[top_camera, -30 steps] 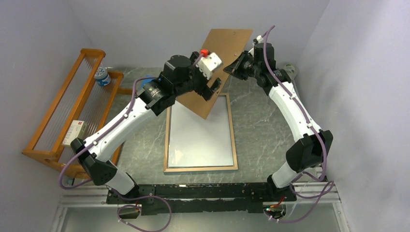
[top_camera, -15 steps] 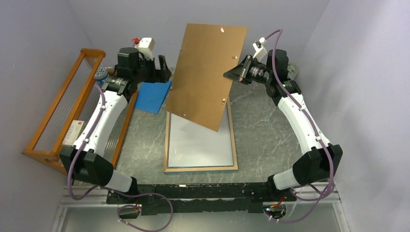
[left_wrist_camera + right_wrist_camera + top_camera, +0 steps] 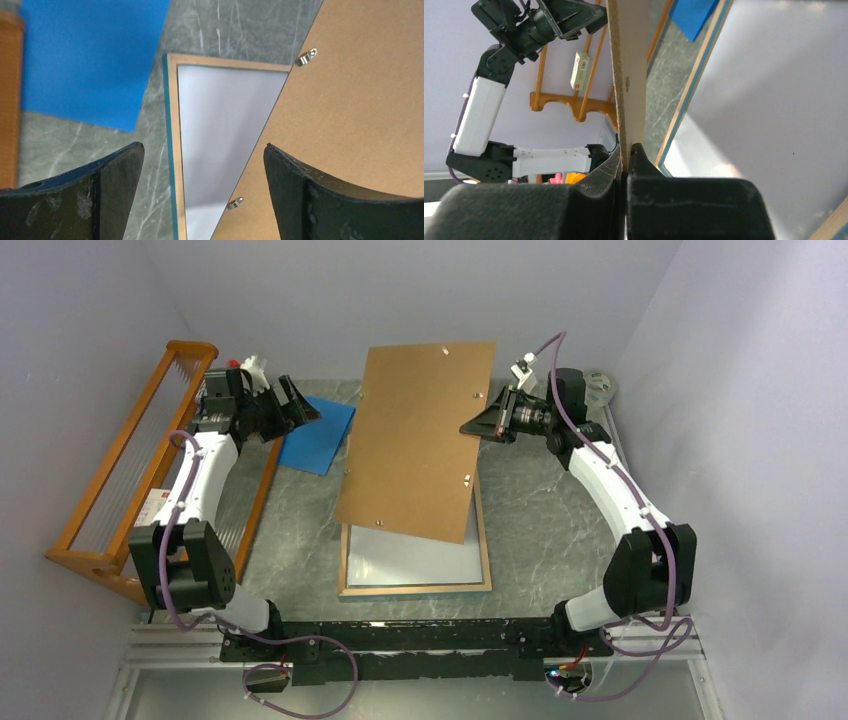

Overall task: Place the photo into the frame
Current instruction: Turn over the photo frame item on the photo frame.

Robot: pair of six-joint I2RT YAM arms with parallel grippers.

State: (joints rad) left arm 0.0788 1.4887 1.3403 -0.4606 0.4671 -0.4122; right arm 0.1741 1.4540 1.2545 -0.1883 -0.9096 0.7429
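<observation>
Right gripper (image 3: 470, 427) clamped the right edge of the backing board (image 3: 415, 440), tilted above the frame (image 3: 415, 589); left gripper (image 3: 303, 408) gaped empty near the blue pad (image 3: 318, 438).

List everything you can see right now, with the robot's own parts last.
backing board: one, brown with small metal clips, tilted above the far part of the frame
frame: one, light wood rim facing up, turquoise outer edge, pale pane inside, flat mid-table
photo: none showing in any view
pad: one, blue, flat on the table left of the board
rack: one, orange wood, along the table's left side
small box: one, white and red, in the rack
round thing: one, grey, far right corner, too small to identify
table: one, grey marble
left gripper: open, empty, near the pad
right gripper: shut on the board's right edge
</observation>
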